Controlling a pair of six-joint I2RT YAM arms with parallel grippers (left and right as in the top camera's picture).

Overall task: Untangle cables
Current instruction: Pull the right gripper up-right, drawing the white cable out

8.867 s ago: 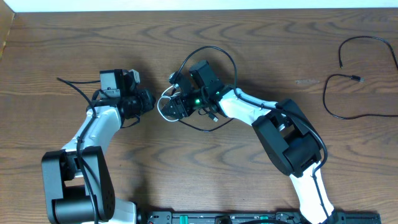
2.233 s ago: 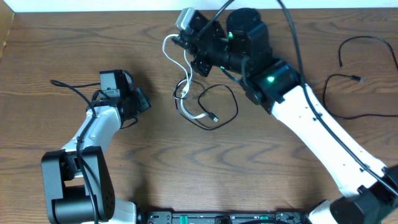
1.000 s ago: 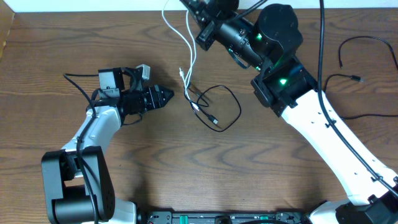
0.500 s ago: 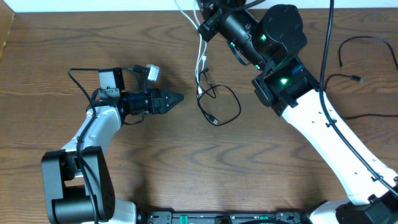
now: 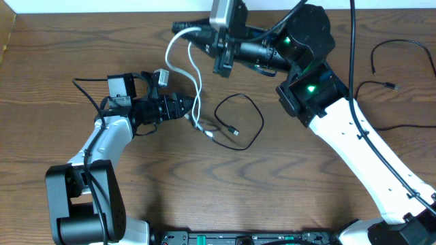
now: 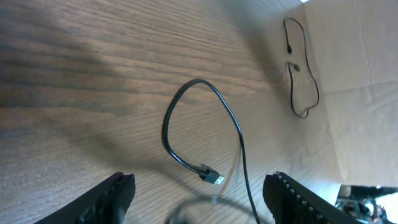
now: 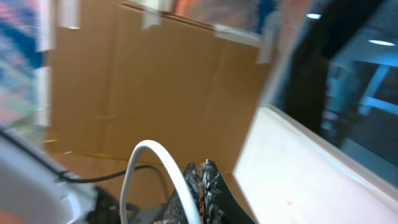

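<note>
My right gripper [image 5: 182, 28] is raised above the table's far side, pointing left, and shut on the white cable [image 5: 199, 88]. That cable hangs in a loop down to the wood, its lower end lying by the black cable [image 5: 261, 121]. In the right wrist view the white cable [image 7: 149, 144] arcs right beside the closed fingertips of the right gripper [image 7: 202, 167]. My left gripper [image 5: 193, 111] stands open low over the table, close to the hanging white strand. Between its spread fingers [image 6: 115, 193] the black cable's plug [image 6: 210, 177] lies on the wood; a blurred strand crosses the bottom edge.
Another thin black cable [image 5: 381, 82] lies at the table's far right, also in the left wrist view [image 6: 301, 81]. The left arm's own wire [image 5: 85, 85] trails to the left. A cardboard wall [image 6: 348, 93] borders the table.
The right gripper has risen with the white cable, which now hangs in a loop. The left gripper has reached right toward the strand. The black cable stays on the table.
</note>
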